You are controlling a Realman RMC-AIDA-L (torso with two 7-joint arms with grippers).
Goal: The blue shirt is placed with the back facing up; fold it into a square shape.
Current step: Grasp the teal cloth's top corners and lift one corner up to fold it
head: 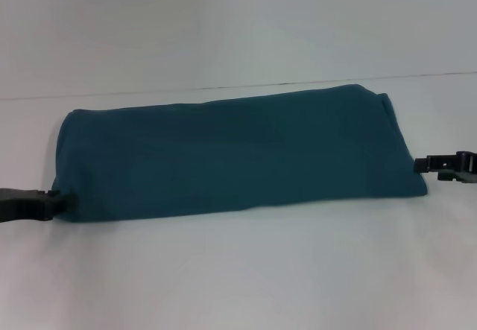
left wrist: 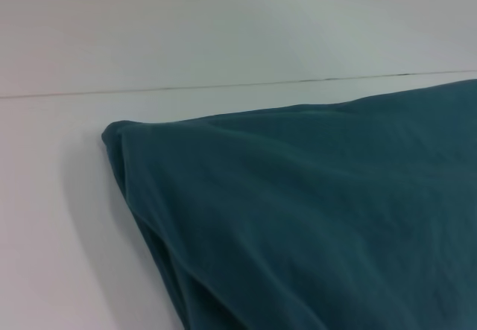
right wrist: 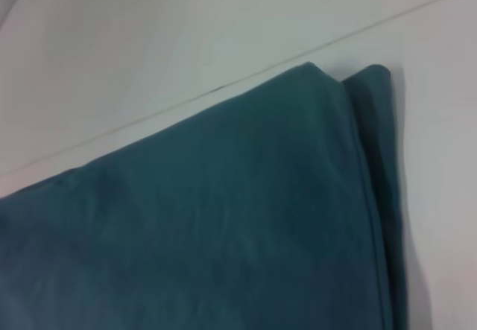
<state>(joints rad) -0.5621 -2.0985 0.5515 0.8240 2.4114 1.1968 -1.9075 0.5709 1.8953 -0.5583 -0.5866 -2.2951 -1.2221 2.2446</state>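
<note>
The blue shirt (head: 238, 151) lies on the white table as a long folded band running left to right, plain side up. My left gripper (head: 51, 202) is at the band's near left corner, touching the fabric edge. At the right end, my right gripper (head: 426, 165) meets the near corner of the band. The left wrist view shows the shirt (left wrist: 313, 218) with its far left corner and layered edge. In the right wrist view the shirt (right wrist: 223, 218) shows its far right corner, with two stacked layers slightly offset.
The white tabletop (head: 238, 278) spreads in front of the shirt and to both sides. A thin dark seam (head: 223, 88) runs across the surface just behind the shirt.
</note>
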